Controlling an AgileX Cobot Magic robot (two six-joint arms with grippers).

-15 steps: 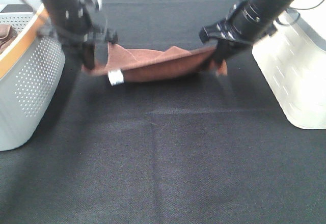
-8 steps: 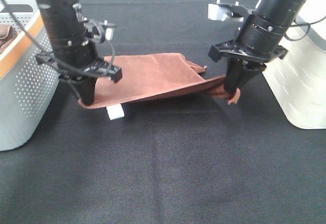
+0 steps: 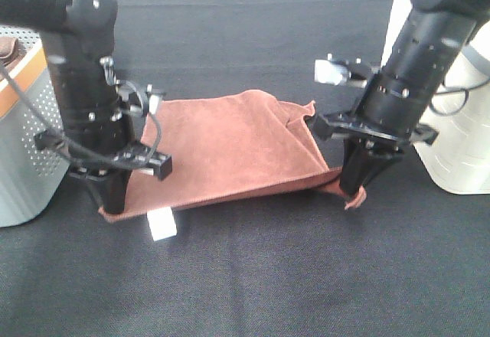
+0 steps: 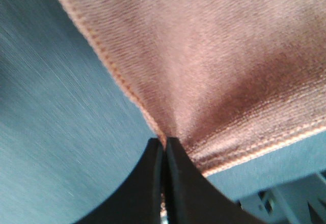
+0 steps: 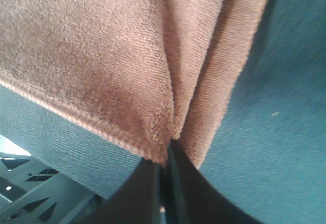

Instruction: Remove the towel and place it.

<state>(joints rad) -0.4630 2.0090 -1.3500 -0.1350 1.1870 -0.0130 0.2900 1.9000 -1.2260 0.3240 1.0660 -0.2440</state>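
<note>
A brown towel [image 3: 230, 149] is stretched between both grippers low over the black table, its far part lying on the cloth. A white tag [image 3: 161, 225] hangs from its front left corner. My left gripper [image 3: 109, 208] is shut on the towel's left corner; the left wrist view shows the fingers [image 4: 175, 178] pinching the hem of the towel [image 4: 214, 61]. My right gripper [image 3: 354, 193] is shut on the right corner; the right wrist view shows the towel [image 5: 112, 51] bunched into the closed fingers [image 5: 175, 193].
A grey perforated basket [image 3: 31, 153] with an orange rim stands at the left edge. A white bin [image 3: 459, 153] stands at the right edge. The black table cloth [image 3: 260, 283] stretches to the front.
Both grippers have carried the towel toward the front of the table and lowered it. The towel has spread out flatter, with its back part resting on the cloth.
</note>
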